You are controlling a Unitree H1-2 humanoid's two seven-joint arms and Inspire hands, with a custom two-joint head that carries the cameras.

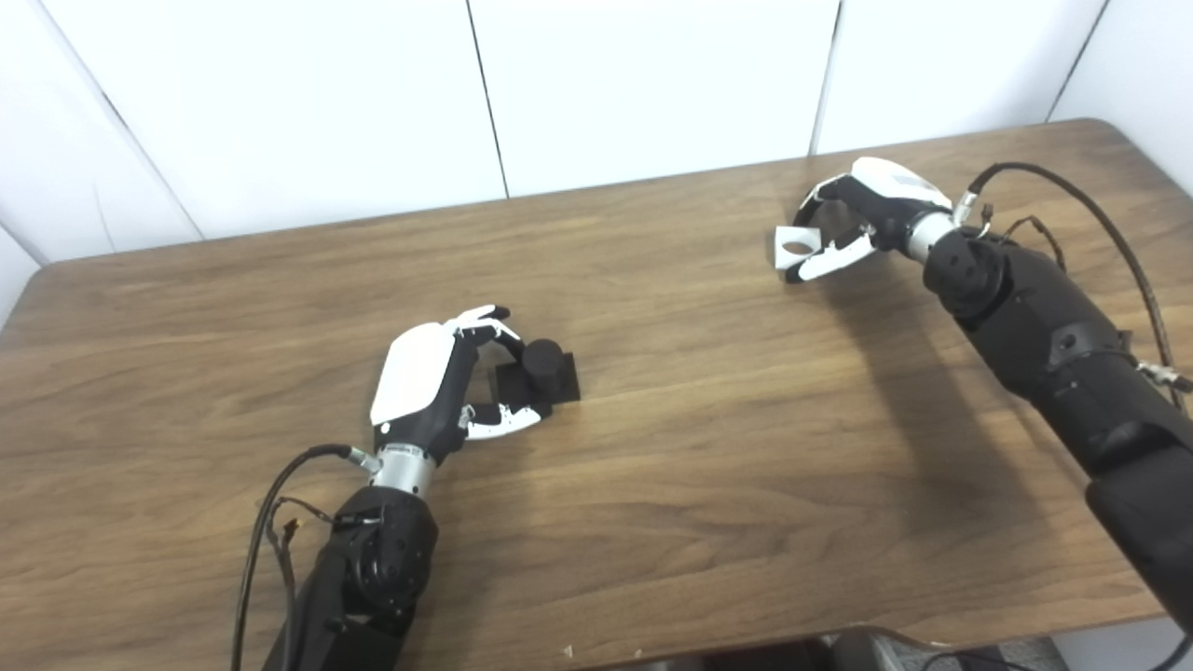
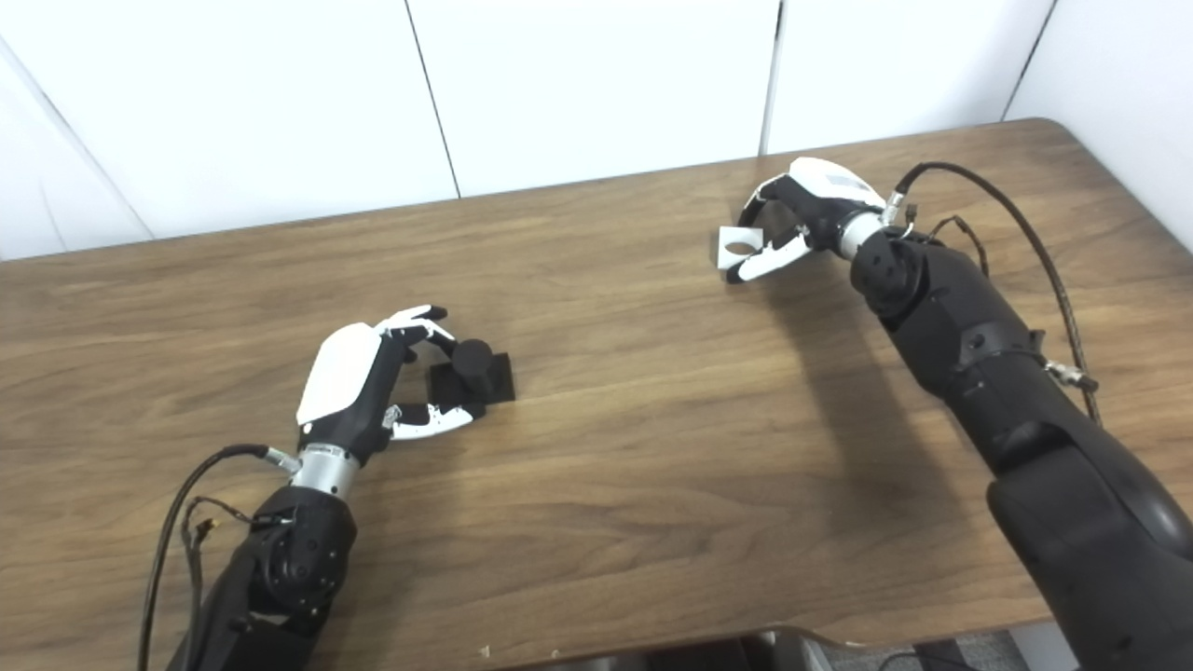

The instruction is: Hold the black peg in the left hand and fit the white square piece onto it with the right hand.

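Wooden table [image 1: 652, 447]: left hand [image 1: 438, 382] cups black peg [image 1: 542, 363]; right hand [image 1: 862, 219] pinches white square piece [image 1: 797, 247] (well apart).

The wood-grain surface [image 1: 708, 447] is showing a smooth, faintly sheened finish, while the black peg [image 1: 541, 368] is looking matt and each robot hand [image 1: 438, 387] [image 1: 862, 210] is wearing glossy white plastic shells over black parts.

Two head cameras side by side, high above the table's [image 1: 708, 485] near edge, angled down toward its far edge, sharing seemingly nearly the whole tabletop.
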